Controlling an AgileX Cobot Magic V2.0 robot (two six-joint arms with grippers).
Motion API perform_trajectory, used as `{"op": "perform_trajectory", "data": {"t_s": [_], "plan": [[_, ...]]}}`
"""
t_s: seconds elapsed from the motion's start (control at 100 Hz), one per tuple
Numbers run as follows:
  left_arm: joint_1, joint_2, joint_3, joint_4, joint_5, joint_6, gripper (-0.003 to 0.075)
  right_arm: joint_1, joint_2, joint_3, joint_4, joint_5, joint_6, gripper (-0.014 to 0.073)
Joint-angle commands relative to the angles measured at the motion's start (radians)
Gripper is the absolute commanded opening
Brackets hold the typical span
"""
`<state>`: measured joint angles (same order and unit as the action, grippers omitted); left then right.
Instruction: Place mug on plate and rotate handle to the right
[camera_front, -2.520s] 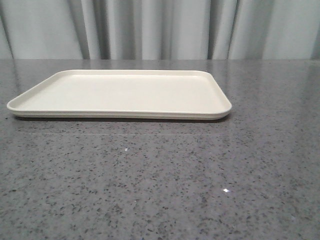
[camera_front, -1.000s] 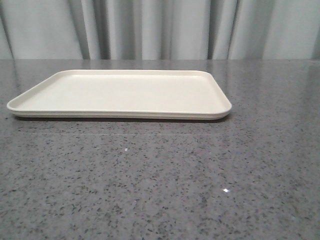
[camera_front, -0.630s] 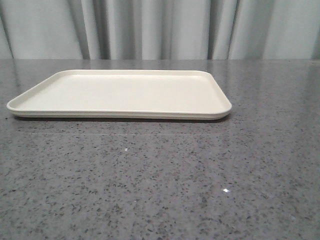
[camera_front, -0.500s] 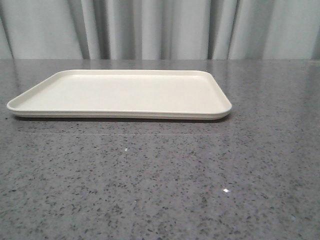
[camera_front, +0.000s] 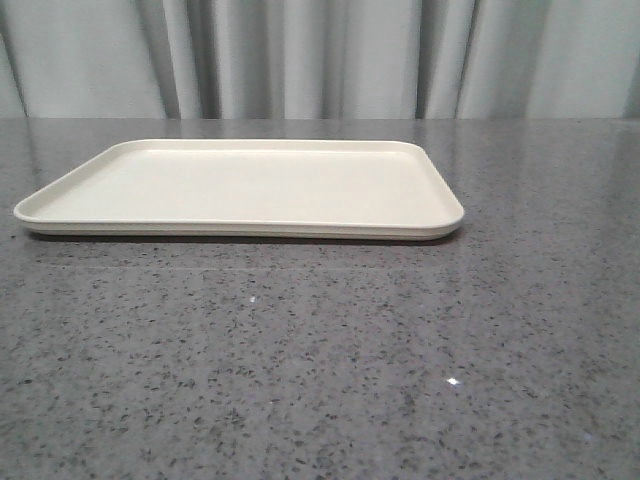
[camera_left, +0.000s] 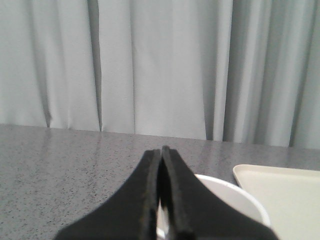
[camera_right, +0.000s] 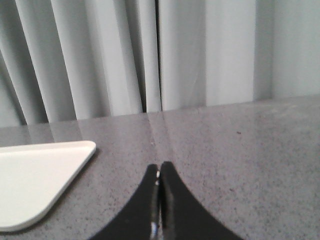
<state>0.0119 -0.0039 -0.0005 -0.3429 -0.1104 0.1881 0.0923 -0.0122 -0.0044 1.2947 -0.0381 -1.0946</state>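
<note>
From the front I see the plate (camera_front: 240, 190) lying flat toward the tabletop's (camera_front: 330, 360) far edge, left of centre, nothing on it. My left gripper (camera_left: 162, 152) has its fingers pressed together, and behind them shows the white rim of the mug (camera_left: 235, 192), just beside a plate corner. My right gripper (camera_right: 159, 170) has its fingers pressed together too, over bare tabletop beside another plate corner.

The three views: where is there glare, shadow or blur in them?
Front view: small bright glints on the speckled table, a thin dark shadow under the plate. Left wrist view: the left gripper is dark and soft, jaws shut; the mug behind it is blurred. Right wrist view: the right gripper is likewise soft, the table sheen pale.
</note>
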Motion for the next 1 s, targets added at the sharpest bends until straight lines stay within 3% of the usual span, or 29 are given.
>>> {"op": "perform_trajectory", "data": {"t_s": [0.0, 0.33, 0.61, 0.99], "plan": [[-0.007, -0.030, -0.030, -0.092, -0.088, -0.014, -0.0020, 0.000, -0.019, -0.078, 0.007, -0.031, -0.007, -0.0061], [-0.007, -0.030, -0.165, -0.321, -0.058, -0.014, -0.0020, 0.000, 0.008, -0.212, 0.007, -0.020, -0.007, -0.0061], [-0.007, 0.015, -0.338, -0.359, 0.015, -0.014, -0.0020, 0.000, 0.114, -0.315, -0.007, 0.044, -0.008, -0.0059], [-0.032, 0.248, -0.558, -0.389, 0.146, -0.001, -0.0018, 0.000, 0.156, -0.388, -0.049, 0.066, -0.008, -0.0059]]}}
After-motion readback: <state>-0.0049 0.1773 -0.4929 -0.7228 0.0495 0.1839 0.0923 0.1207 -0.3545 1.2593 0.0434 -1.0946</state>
